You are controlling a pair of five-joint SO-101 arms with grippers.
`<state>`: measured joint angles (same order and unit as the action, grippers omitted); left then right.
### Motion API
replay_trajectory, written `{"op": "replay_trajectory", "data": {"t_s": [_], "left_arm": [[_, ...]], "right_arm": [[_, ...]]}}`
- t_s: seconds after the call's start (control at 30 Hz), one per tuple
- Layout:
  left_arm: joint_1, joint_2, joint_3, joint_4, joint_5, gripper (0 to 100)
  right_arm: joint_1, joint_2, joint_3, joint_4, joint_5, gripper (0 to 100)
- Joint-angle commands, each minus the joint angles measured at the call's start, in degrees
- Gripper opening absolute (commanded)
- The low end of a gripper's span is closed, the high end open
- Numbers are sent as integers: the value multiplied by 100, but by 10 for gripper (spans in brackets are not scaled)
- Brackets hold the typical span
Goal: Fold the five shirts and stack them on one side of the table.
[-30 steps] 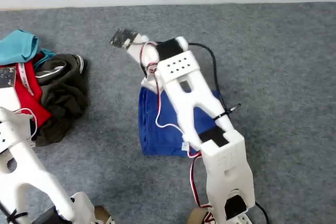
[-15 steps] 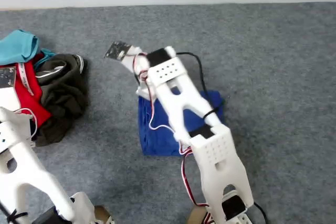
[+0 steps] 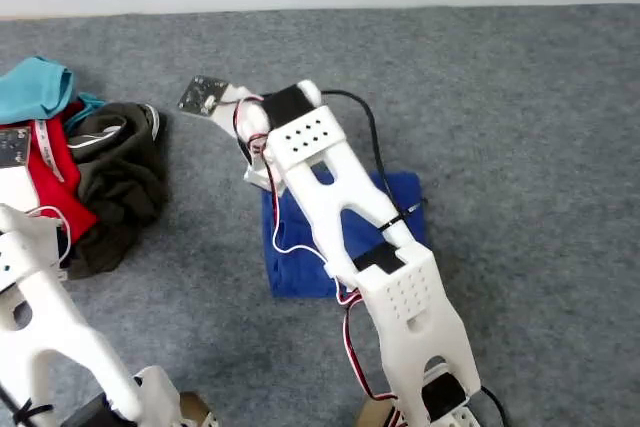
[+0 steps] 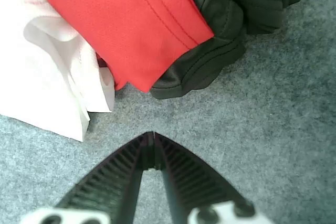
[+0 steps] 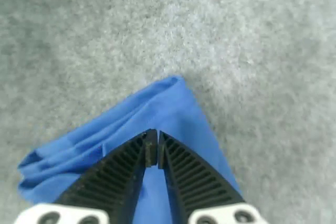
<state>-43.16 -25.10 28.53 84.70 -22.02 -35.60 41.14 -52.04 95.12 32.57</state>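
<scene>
Folded blue cloth shirt (image 3: 300, 272) lies central on grey felt table (image 3: 520, 147); right gripper (image 5: 153, 148) pinched shut, empty, above its corner. Left gripper (image 4: 153, 150), closed too, sits by the crumpled multicoloured shirt heap (image 3: 100, 172) at left edge. One looks done; next must open, take another.

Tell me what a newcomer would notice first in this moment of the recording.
The white right arm stretches across the middle of the grey table, its shut right gripper over a corner of the folded blue shirt. At the table's left edge lies a loose heap: a teal shirt, a red shirt and a dark shirt, with the shut left gripper just short of it.
</scene>
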Motion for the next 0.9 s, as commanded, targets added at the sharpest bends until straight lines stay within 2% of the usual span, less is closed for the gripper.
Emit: {"op": "replay_trajectory", "data": {"t_s": [0.0,0.2,0.63,0.87], "left_arm": [[26,-149,-13,-97,-26,7],[26,-149,-13,-97,-26,7],[35,-149,-13,-158,-26,7],[378,-185,92,-176,0,7]], "right_arm": [[4,-593,-457,497,-35,9],[101,-945,70,787,-167,9],[-31,-1332,2655,637,-624,9],[-725,-1341,3420,127,-624,9]]}}
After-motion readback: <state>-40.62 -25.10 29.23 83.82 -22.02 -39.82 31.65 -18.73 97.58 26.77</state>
